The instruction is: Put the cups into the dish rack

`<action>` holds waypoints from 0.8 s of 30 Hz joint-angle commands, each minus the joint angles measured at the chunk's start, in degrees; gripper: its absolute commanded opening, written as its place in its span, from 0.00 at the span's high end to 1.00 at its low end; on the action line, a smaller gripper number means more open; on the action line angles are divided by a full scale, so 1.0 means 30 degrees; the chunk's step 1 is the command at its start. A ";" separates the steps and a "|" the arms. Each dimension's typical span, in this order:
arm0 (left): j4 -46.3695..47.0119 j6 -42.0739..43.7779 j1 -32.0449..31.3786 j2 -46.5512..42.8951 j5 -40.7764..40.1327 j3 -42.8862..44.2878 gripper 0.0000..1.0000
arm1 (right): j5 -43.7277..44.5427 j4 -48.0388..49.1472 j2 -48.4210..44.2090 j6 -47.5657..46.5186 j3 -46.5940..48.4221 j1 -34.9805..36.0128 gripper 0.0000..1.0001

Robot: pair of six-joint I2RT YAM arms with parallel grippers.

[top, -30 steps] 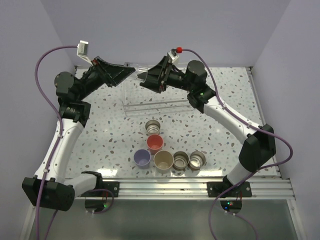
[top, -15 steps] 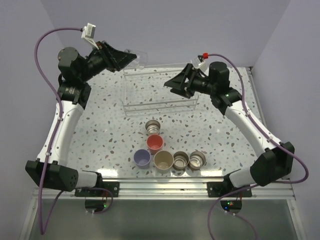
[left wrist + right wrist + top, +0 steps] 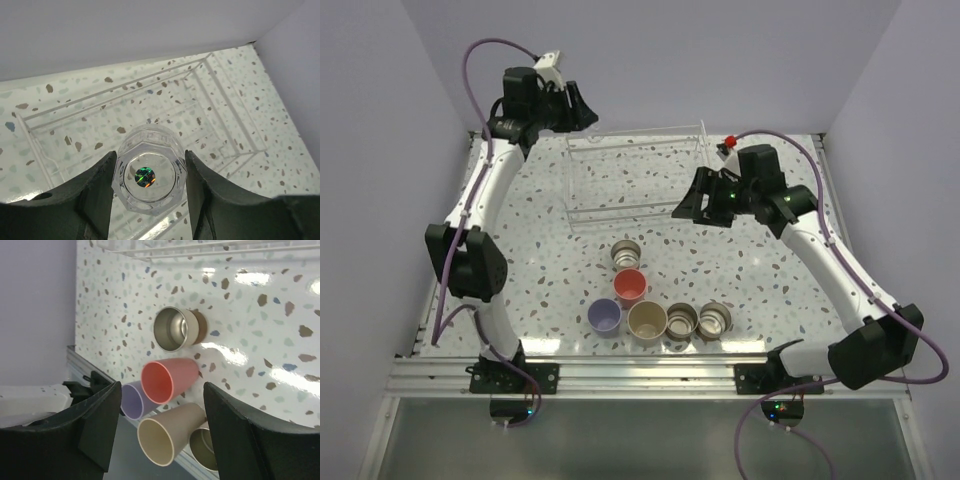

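**A:** Speckled terrazzo tabletop (image 3: 540, 260), lilac walls. We're seeing the left gripper (image 3: 150, 175) clamping a tiny faceted clear cup (image 3: 149, 150) up near the far-left corner of the thin-barred, see-through dish rack (image 3: 630, 212).

**B:** Yep, and we're seeing the right gripper (image 3: 161, 390) hanging empty with its jaws apart. The glossy coral cup (image 3: 630, 286), lavender cup (image 3: 605, 317), beige cup (image 3: 647, 321) and shiny steel cups (image 3: 627, 254) are sitting in front of the rack.

Clear cup (image 3: 149, 176): tiny, faceted, seen end-on, clamped between the fingers of the left claw (image 3: 150, 154).

Dish rack (image 3: 220, 115): rectangular, with see-through walls. It stands upright straight ahead of the left claw, beyond the cup, and its right end is just beside the right claw (image 3: 688, 207).

Remaining six cups stand mouth-up on the near side of the right claw.
- First steel cup (image 3: 627, 254): closest to that claw.
- Coral-red cup (image 3: 630, 287): just beside the first steel cup.
- Farther off, a row: lavender cup (image 3: 605, 317), beige cup (image 3: 647, 321), second steel cup (image 3: 681, 321), third steel cup (image 3: 715, 320).
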 commanded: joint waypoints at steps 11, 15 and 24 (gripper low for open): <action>-0.1868 0.3058 -0.1776 0.5429 -0.6169 0.3667 1.00 | 0.1519 -0.3232 -0.0089 -0.3610 0.0912 0.0036 0.31; -0.0963 0.3088 -0.1834 0.6864 -0.6813 0.3843 1.00 | 0.1519 -0.3436 0.0468 -0.3757 0.1236 0.0123 0.31; -0.0256 0.3849 -0.2069 0.8625 -0.8336 0.4839 1.00 | 0.2251 -0.4228 0.1699 -0.4576 0.2173 0.0474 0.31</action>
